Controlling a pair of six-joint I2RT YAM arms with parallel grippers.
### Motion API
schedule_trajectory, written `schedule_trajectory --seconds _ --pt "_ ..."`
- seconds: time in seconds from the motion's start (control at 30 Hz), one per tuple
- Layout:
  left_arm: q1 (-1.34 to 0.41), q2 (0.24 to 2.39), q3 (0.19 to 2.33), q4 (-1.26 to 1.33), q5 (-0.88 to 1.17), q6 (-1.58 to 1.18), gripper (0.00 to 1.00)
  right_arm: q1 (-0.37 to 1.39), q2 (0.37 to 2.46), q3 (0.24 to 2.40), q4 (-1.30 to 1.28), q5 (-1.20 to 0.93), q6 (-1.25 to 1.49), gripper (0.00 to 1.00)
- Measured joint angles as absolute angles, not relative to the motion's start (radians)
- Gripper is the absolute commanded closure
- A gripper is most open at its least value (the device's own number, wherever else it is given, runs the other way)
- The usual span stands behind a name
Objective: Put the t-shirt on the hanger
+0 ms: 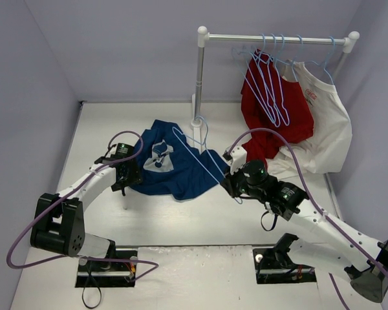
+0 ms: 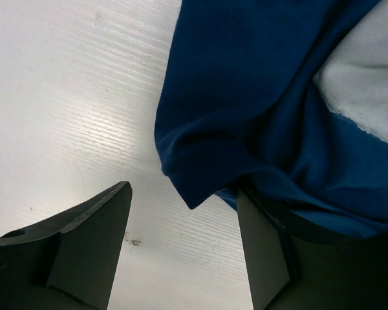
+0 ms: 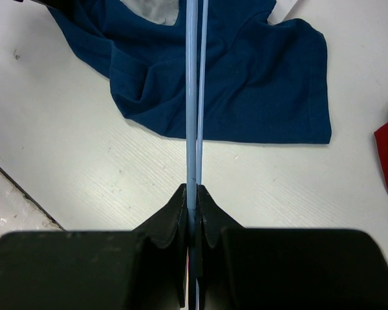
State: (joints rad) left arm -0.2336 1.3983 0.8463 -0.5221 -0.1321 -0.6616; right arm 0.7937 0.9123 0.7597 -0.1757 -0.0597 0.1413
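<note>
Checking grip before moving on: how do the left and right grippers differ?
The right gripper is shut on the hanger; the left gripper is open, jaws wide apart. The right sits at the right edge of the t-shirt, the left at its left edge, cloth draped over one jaw. Both are low beside it.

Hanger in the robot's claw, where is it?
In the top view it's mid-table: the right claw pinches its wire, and the hanger reaches left over the navy t-shirt, in front of the clothes rack.
</note>
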Motion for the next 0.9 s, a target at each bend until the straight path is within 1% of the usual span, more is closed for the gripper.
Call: schedule_trajectory --seconds 0.07,0.23,0.73,0.8,0.9 --pt "-0.233 1.398 0.842 -0.517 -0.135 -0.668 0.39 0.794 0.912 0.760 -0.176 -0.060 0.143 1.00" --pt "-0.234 1.399 0.838 -0.507 -0.147 -0.674 0.45 0.794 0.911 0.754 -0.175 -0.060 0.150 1.00" --pt "-0.233 1.406 0.811 -0.466 -0.189 -0.713 0.46 0.794 0.903 0.743 -0.175 -0.060 0.157 1.00" --pt "-0.233 1.407 0.807 -0.461 -0.191 -0.715 0.53 0.796 0.903 0.743 -0.175 -0.060 0.157 1.00" --pt "-0.233 1.412 0.807 -0.453 -0.192 -0.718 0.60 0.800 0.903 0.743 -0.175 -0.060 0.157 1.00"
